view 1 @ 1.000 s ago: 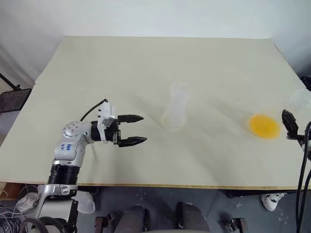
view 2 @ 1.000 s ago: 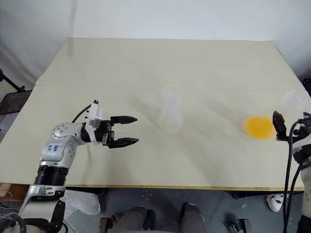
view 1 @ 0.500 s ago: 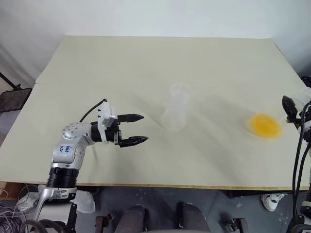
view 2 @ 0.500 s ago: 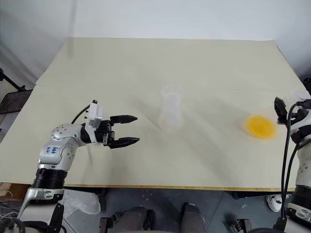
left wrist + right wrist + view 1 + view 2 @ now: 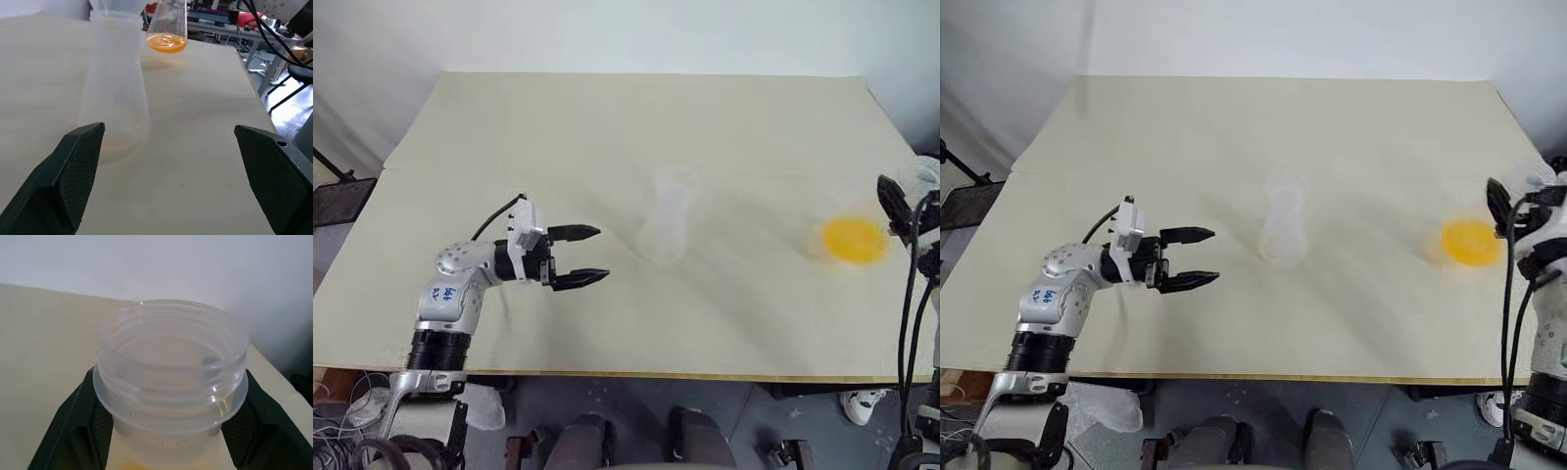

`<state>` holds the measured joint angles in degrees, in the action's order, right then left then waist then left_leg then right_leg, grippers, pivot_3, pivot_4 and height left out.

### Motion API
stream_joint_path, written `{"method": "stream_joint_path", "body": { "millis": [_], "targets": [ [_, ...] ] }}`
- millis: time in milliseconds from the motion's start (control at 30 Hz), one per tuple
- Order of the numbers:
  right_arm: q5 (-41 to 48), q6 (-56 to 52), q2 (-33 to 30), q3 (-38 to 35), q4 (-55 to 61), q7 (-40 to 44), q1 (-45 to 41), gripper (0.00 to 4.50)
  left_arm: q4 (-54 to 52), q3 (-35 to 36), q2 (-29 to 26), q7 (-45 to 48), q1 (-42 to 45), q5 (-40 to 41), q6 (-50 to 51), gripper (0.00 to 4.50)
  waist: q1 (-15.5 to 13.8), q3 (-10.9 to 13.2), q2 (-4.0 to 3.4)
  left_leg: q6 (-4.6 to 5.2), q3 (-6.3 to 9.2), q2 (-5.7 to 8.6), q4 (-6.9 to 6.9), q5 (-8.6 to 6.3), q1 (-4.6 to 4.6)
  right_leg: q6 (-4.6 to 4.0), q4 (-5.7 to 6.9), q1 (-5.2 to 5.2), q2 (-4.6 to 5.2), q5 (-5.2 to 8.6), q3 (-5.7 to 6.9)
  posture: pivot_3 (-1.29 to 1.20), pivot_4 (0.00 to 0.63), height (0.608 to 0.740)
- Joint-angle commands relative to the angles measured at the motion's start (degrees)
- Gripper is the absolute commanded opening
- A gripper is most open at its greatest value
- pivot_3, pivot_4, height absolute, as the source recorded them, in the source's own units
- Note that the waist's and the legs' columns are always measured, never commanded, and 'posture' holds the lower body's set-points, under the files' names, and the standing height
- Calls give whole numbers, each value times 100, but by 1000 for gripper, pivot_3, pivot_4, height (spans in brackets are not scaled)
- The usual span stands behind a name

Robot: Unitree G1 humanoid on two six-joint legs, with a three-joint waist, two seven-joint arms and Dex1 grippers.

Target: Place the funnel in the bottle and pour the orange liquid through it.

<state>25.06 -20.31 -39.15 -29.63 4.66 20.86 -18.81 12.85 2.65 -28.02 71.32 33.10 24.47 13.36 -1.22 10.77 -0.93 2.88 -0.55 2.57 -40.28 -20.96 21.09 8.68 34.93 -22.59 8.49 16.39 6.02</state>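
Right gripper (image 5: 164,450) clenching threaded neck of clear vessel holding orange liquid (image 5: 853,240) at table's (image 5: 607,147) right edge. Left gripper (image 5: 590,255) gaping beside bottle (image 5: 666,227), mid-table. Funnel unclear. Step in hand: pour. Next: steadying bottle.

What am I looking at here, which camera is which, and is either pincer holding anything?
This is a two-armed humanoid robot working at a pale table. The two wide pictures come from its head, looking down. The two close ones come from cameras on its wrists, looking along the black fingers. The left pincer is open and empty, held level and pointing at a clear bottle standing mid-table. The right pincer, near the table's right edge, is shut on the threaded neck of a clear vessel holding the orange liquid.
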Motion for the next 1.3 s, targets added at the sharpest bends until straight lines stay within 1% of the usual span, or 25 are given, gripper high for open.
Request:
{"method": "stream_joint_path", "body": {
  "millis": [33,133,233,333,433,567,667,767,967,1300],
  "targets": [
    [-242,-335,-124,253,1012,-424,-191,2458,437,-34,21,176,341,-57,-362,4500,1,0,0,0,1,0,0,0,2,0,-1,-1,0,0,1,0,150,740],
    [-420,-643,-145,560,1386,-651,-459,2458,920,-63,82,175,643,-114,-505,4500,-8,0,1,0,1,2,0,0,3,0,0,-2,0,0,2,0,150,740],
    [-757,-887,-206,1078,1745,-781,-819,2458,1413,-92,120,335,904,-161,-746,4500,2,0,0,0,1,3,0,0,5,0,0,-4,0,0,3,0,150,740],
    [-1315,-1014,-295,1704,1931,-864,-1100,2458,1844,-97,165,582,1141,-176,-985,4500,2,0,1,0,-1,2,1,0,12,0,1,-13,-1,0,5,0,150,740],
    [-1977,-1010,-498,2393,2029,-762,-1261,2458,2236,-121,195,793,1354,-254,-1230,4500,2,1,1,1,-1,6,1,0,15,0,1,-14,0,0,5,0,150,740],
    [-2514,-1095,-473,2831,2030,-810,-1510,2458,2504,-127,237,953,1516,-305,-1384,4500,4,1,2,1,-1,6,3,0,17,0,-1,-15,0,0,7,0,150,740],
    [-3227,-1003,-663,3542,2070,-565,-1701,2458,2630,-160,274,1066,1592,-355,-1481,4500,19,1,2,1,-2,7,5,0,19,0,0,-19,0,0,8,0,150,740],
    [-3915,-797,-847,4064,2018,-359,-1870,2458,2651,-142,321,1114,1623,-360,-1497,4500,24,2,4,1,-1,5,7,0,20,0,-1,-20,0,0,9,0,150,740],
    [-4941,-341,-742,4655,1764,-184,-2288,2458,2632,-123,354,1168,1614,-384,-1510,4500,62,3,5,1,0,5,8,0,21,0,-1,-22,0,0,9,0,150,740],
    [-5854,558,-416,5001,1214,200,-2756,2458,2869,-101,427,1138,1796,-468,-1605,4500,142,3,6,0,6,5,11,0,21,0,-1,-22,0,0,13,0,150,740]
  ]
}}
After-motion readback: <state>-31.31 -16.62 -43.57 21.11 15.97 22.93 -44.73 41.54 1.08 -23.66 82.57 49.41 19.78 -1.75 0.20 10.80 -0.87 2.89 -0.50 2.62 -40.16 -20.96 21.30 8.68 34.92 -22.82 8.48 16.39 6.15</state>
